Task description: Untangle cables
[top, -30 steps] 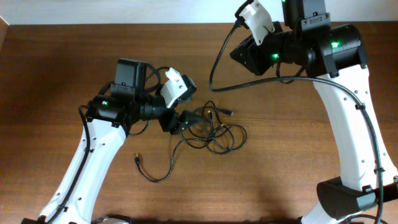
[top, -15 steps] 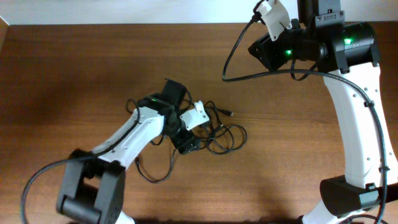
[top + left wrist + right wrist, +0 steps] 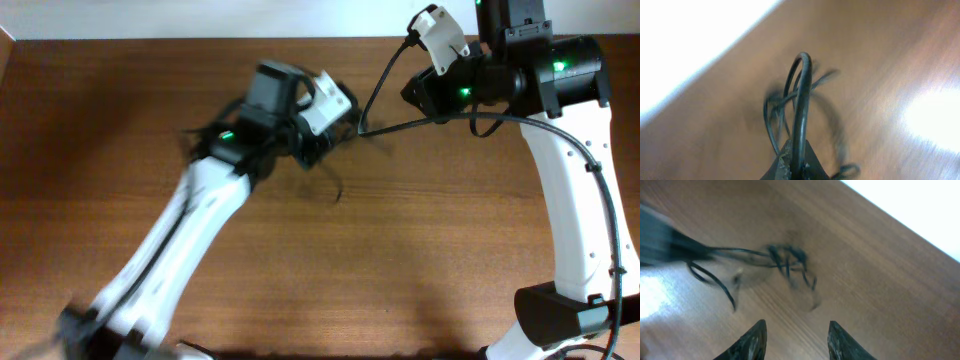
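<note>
My left gripper (image 3: 322, 148) is blurred with motion over the far middle of the table. In the left wrist view this gripper (image 3: 799, 156) is shut on one of the thin black cables (image 3: 801, 90), which rises between the tips and loops above the wood. Other strands hang tangled behind that loop. From overhead only blurred strands of the cables (image 3: 336, 186) trail under the gripper. My right gripper (image 3: 412, 92) hovers at the far right. Its fingers are open and empty in the right wrist view, where the right gripper (image 3: 796, 332) faces the hanging bunch of cables (image 3: 787, 262).
The wooden table (image 3: 420, 260) meets a white wall (image 3: 200, 15) along its far edge. A thicker black cable (image 3: 372, 90) belonging to the right arm arcs between the two grippers. The left arm (image 3: 170, 250) stretches diagonally across the left half of the table.
The left gripper went from open over the tangle to shut on a cable. It swung toward the far edge, lifting the bunch off the table. The right arm barely moved.
</note>
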Tool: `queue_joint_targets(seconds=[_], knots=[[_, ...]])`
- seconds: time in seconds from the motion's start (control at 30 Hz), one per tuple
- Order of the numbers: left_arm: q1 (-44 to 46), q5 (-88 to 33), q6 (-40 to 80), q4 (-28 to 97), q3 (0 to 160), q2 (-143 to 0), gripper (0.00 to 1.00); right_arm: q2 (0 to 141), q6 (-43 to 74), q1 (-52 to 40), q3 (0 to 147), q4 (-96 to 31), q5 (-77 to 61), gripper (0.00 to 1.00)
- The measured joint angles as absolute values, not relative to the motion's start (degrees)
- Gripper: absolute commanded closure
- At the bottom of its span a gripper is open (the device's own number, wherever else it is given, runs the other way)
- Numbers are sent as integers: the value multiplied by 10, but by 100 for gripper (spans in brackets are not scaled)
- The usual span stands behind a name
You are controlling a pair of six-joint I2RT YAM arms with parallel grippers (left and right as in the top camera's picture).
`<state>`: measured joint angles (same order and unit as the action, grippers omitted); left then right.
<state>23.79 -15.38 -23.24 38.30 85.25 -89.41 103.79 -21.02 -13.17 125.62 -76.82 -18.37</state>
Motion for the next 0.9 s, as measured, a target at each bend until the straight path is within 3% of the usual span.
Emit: queue_joint_targets(seconds=[0.1,0.3,0.4,0.57,0.7,0.9], knots=[[237,-142,-223,383,873,-768,91,1051,-221,-118,1256,-778,-215,52],[237,-128,-218,343,873,-662,90,1071,-397,-109,1236,-794,-452,52],[237,-102,-217,303,873,-636,76,1071,-498,-115,1184,-823,-517,52],[237,-85,-187,320,873,-635,72,1082,-584,-146,1039,-774,-524,52],[237,-83,-100,307,873,-630,67,1139,-591,-223,939,-662,-524,52],[237,-83,-6,343,873,-590,66,1180,-398,-325,930,-558,-521,51]])
